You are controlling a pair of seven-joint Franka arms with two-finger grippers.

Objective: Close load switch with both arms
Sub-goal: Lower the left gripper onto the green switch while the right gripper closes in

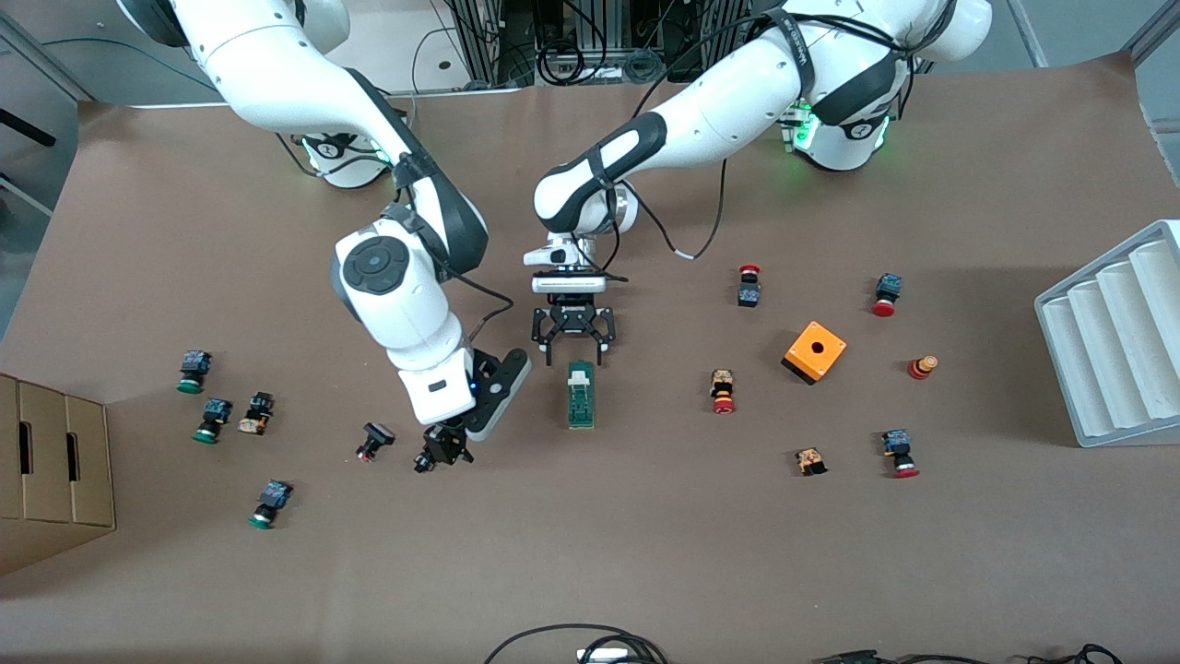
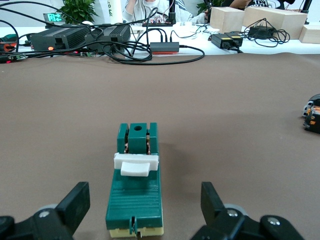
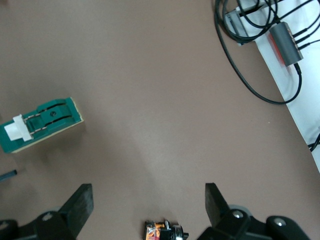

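The left gripper point(image 1: 572, 346) hangs low over the brown table point(image 1: 645, 553), its jaws spread wide with nothing between them. Its fingertips point(image 2: 75, 200) flank the end of the load switch point(image 1: 580, 394) that points toward the robots' bases, not touching it. The load switch lies flat on the table, a narrow green block with its white lever point(image 2: 135, 163) crossing its top.

The right gripper point(image 1: 444, 446) is high over the table toward the right arm's end, beside the load switch but apart from it, jaws also spread and empty. In the right wrist view a small black push button point(image 3: 165, 231) lies on the table between its fingers point(image 3: 80, 205). Nothing lies between either gripper and the switch.

Just beside the right gripper sits a red-capped button point(image 1: 373, 441). Further toward the right arm's end is a cluster of green-capped buttons point(image 1: 214, 420) and a cardboard box point(image 1: 51, 470) at the table edge. Toward the left arm's end lie another red button point(image 1: 723, 391), an orange box with a hole point(image 1: 815, 352), several more red-capped buttons point(image 1: 899, 454) and a white ridged tray point(image 1: 1120, 332).
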